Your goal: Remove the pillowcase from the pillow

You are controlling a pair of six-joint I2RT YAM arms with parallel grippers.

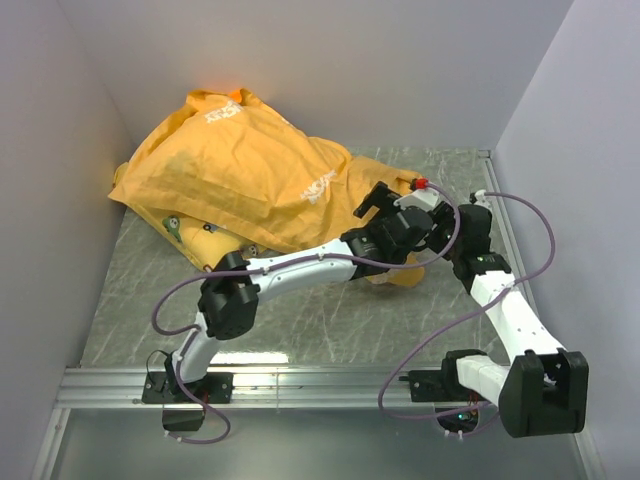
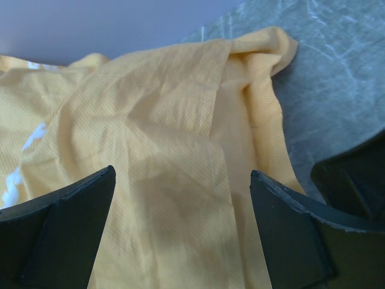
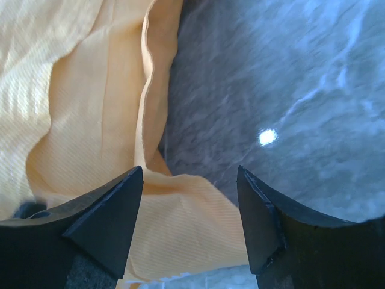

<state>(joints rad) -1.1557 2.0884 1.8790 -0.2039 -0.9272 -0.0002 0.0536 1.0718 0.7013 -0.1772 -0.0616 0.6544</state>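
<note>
The orange pillowcase (image 1: 250, 170) lies bulging at the back left, paler reverse side out with white print showing. Its flat open end reaches right, under both grippers. The white pillow is hidden. My left gripper (image 1: 375, 205) is open well above the flat cloth, with folded cloth (image 2: 156, 120) beyond its spread fingers (image 2: 180, 174). My right gripper (image 1: 432, 205) is open over the cloth's right corner. A corner of the cloth (image 3: 180, 223) lies between its fingers (image 3: 189, 171), and neither grips it.
The pillowcase's yellow printed side (image 1: 195, 238) peeks out under its near left edge. The grey marbled table (image 1: 330, 320) is boxed in by walls at the left, back and right. A metal rail (image 1: 300, 385) runs along the near edge.
</note>
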